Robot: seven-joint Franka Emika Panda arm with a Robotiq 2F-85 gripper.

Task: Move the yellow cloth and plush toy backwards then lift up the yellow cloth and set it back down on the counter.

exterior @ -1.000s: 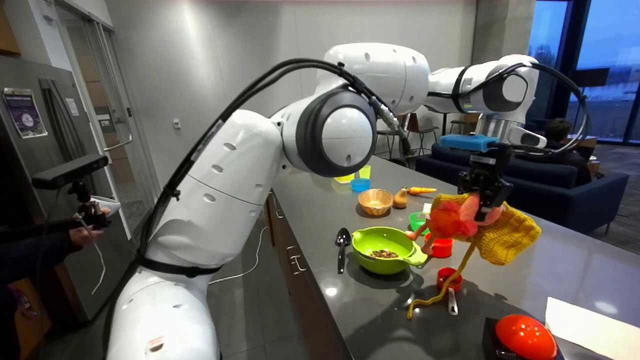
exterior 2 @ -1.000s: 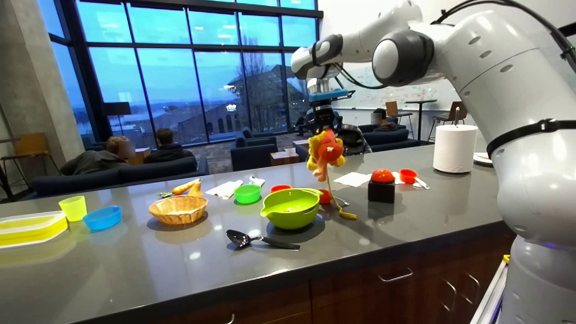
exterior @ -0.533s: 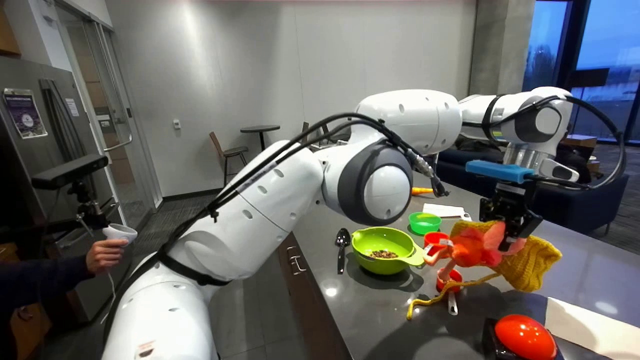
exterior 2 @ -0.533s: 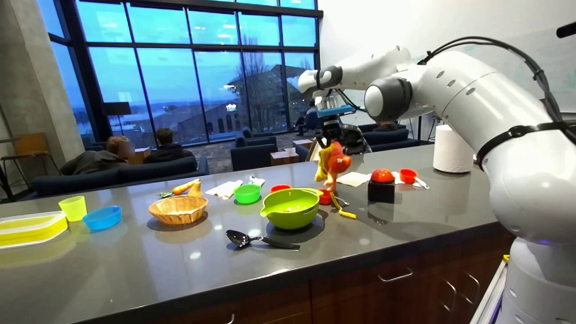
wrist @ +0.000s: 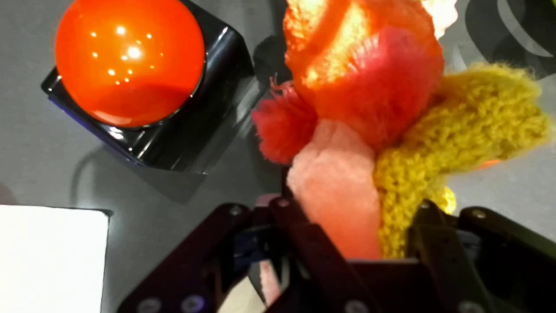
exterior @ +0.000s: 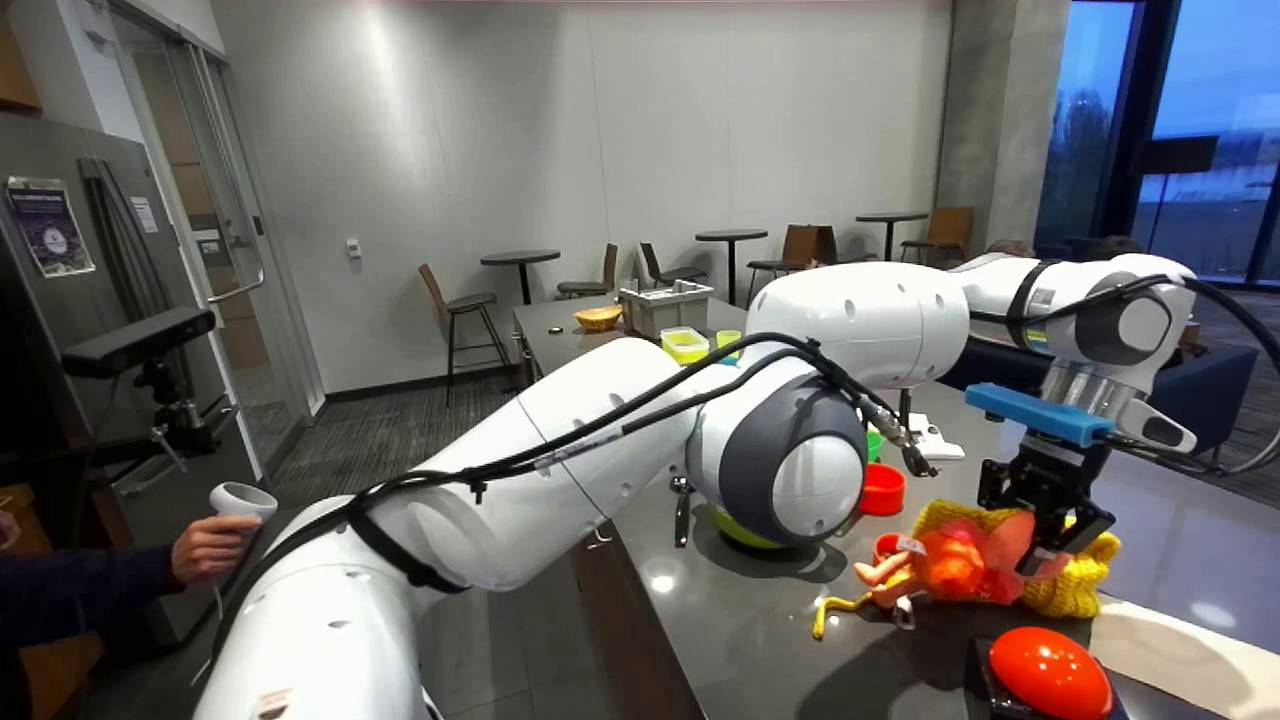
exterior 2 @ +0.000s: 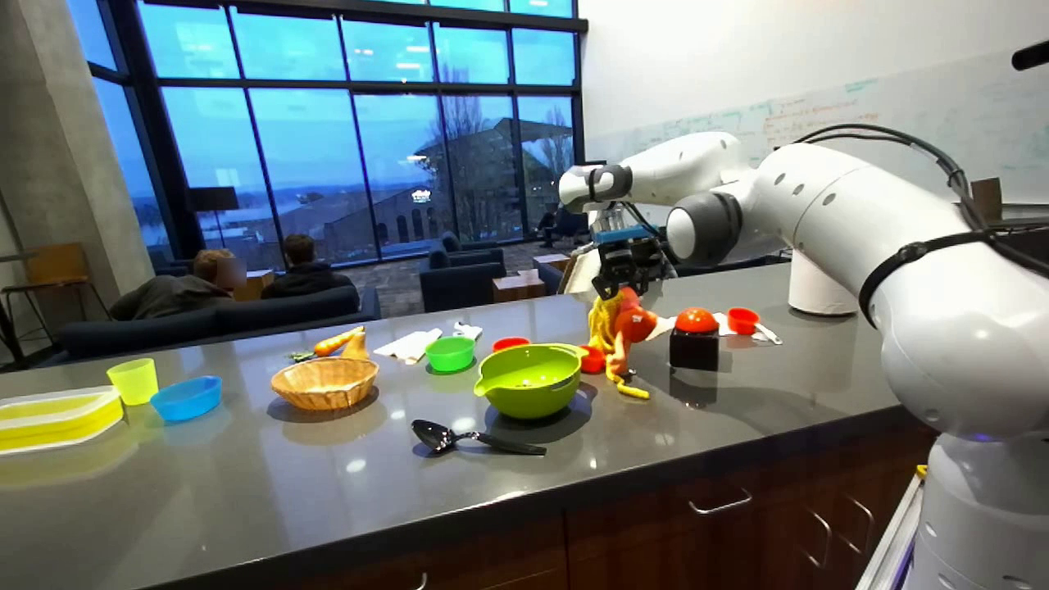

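My gripper (exterior: 1045, 535) is partly open around the plush toy (exterior: 955, 565) and the yellow cloth (exterior: 1070, 585) together, low over the grey counter (exterior 2: 246, 492). In the wrist view the peach part of the plush toy (wrist: 336, 187) and the knitted yellow cloth (wrist: 451, 121) lie side by side between the fingers. The toy's orange body hangs on the camera's far side. A yellow cord trails from the bundle onto the counter. Whether the toy's underside touches the surface I cannot tell. In an exterior view the plush toy (exterior 2: 635, 325) partly covers the yellow cloth (exterior 2: 605, 321).
Close by stands a glossy red dome button (wrist: 130, 61) on a black base. The lime-green bowl (exterior 2: 533, 381) and a red cup (exterior 2: 592, 358) are on the opposite side. A black spoon (exterior 2: 467, 438), a basket (exterior 2: 324, 385) and a paper towel roll (exterior 2: 819, 283) stand farther off.
The arm has come down and shifted toward the red button, carrying toy and cloth from mid-air to near the counter. The cord's end has stayed where it lay. The grip has not changed.
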